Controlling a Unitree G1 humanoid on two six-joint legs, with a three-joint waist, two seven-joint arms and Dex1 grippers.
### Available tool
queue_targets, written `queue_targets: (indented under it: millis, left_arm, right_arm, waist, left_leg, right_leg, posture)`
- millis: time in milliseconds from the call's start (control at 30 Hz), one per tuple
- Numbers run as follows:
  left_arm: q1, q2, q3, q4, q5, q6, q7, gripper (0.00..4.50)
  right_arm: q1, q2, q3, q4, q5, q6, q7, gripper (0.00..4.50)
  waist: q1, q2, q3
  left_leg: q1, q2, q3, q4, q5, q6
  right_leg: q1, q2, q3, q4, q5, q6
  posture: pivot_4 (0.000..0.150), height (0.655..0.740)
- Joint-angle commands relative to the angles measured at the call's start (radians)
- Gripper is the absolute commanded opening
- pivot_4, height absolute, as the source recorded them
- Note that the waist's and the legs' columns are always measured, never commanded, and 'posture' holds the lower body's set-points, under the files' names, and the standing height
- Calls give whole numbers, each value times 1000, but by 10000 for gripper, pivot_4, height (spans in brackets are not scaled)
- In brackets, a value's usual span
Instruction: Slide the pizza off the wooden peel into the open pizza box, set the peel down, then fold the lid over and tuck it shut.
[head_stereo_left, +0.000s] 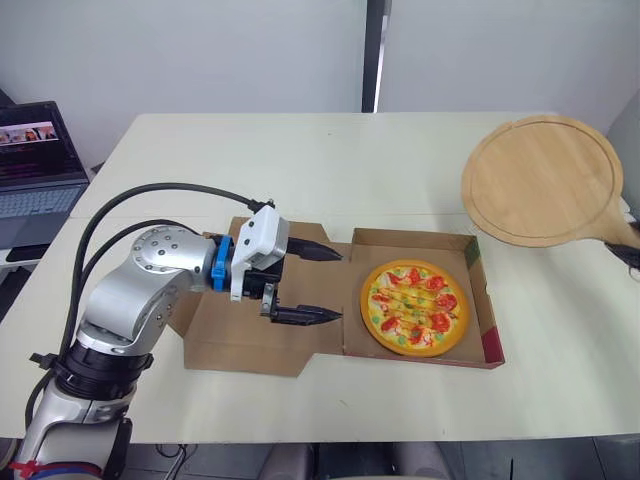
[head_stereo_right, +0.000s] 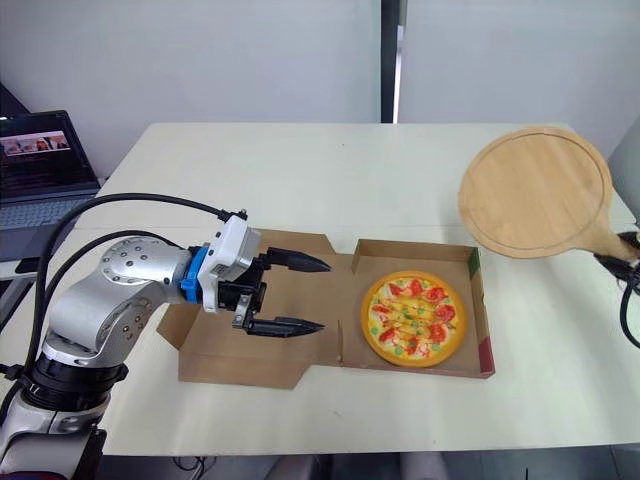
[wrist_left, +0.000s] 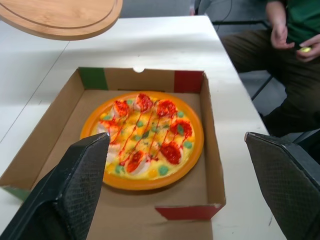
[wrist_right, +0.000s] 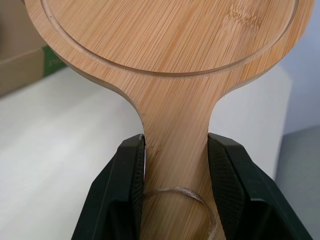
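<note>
The pizza (head_stereo_left: 416, 307) lies inside the open cardboard pizza box (head_stereo_left: 487, 330), with red and green toppings on an orange base. The box lid (head_stereo_left: 235, 345) lies flat on the table to the left of the tray. My left gripper (head_stereo_left: 322, 284) hovers open over the lid's inner edge, pointing at the pizza. The round wooden peel (head_stereo_left: 541, 178) is held in the air at the table's right, empty. My right gripper (wrist_right: 176, 175) is shut on the peel's handle (wrist_right: 175, 145).
A laptop (head_stereo_left: 36, 170) stands open off the table's left side. A seated person (wrist_left: 285, 55) is beyond the table's near edge. The white table (head_stereo_left: 300, 160) has bare room behind the box.
</note>
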Motion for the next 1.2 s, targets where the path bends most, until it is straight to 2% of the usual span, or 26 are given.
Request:
queue_targets:
  millis: [33,167,333,833,900,967,1067,1133,1200]
  left_arm:
    - [-24,-11,19,-35,-34,13,18,45000]
    - [-43,-32,15,-43,-47,34,46,45000]
    - [-63,-77,-2,-47,-49,50,96,45000]
    - [-75,-144,-22,-65,-44,60,191,45000]
    - [-74,-145,-21,-67,-45,59,196,45000]
    - [-71,-144,-20,-67,-42,57,200,45000]
    - [-59,-135,-2,-66,-35,52,212,45000]
    - [-43,-125,24,-62,-38,53,227,45000]
    - [-9,-107,61,-65,-45,58,242,45000]
  right_arm:
    - [50,64,-114,-65,61,93,-40,15667]
    - [102,146,-137,-90,90,164,-93,15667]
    - [102,201,-87,-63,74,209,-193,15667]
    - [48,210,106,109,58,261,-326,15667]
    - [57,219,95,97,71,276,-334,22783]
    - [74,221,77,74,85,278,-330,27966]
    - [112,212,16,6,123,279,-306,38781]
    - [142,199,-28,-52,152,266,-273,44474]
    - [148,183,-56,-106,176,235,-240,44474]
  waist:
    - [0,0,0]
    - [1,1,0]
    - [-2,1,-1]
    - [-1,2,-1]
    - [-1,2,-1]
    - [-1,2,-1]
    - [-1,2,-1]
    - [0,2,-1]
    - [-3,2,-1]
  left_leg:
    - [0,0,0,0,0,0]
    - [0,0,0,0,0,0]
    - [1,0,0,0,0,0]
    - [1,0,0,0,0,0]
    - [1,0,0,0,0,0]
    - [1,0,0,0,0,0]
    - [1,0,0,0,0,0]
    - [1,0,0,0,0,0]
    - [1,0,0,0,0,0]
  right_leg:
    - [0,0,0,0,0,0]
    - [0,0,0,1,0,0]
    - [0,0,0,1,0,0]
    - [0,0,1,1,0,0]
    - [0,0,0,1,0,0]
    - [0,0,0,1,0,0]
    - [0,0,0,1,0,0]
    - [0,0,0,1,0,0]
    - [1,0,0,1,0,0]
  posture:
    - [1500,7341]
    - [1500,7341]
    - [1500,7341]
    - [1500,7341]
    - [1500,7341]
    - [1500,7341]
    - [1500,7341]
    - [1500,7341]
    - [1500,7341]
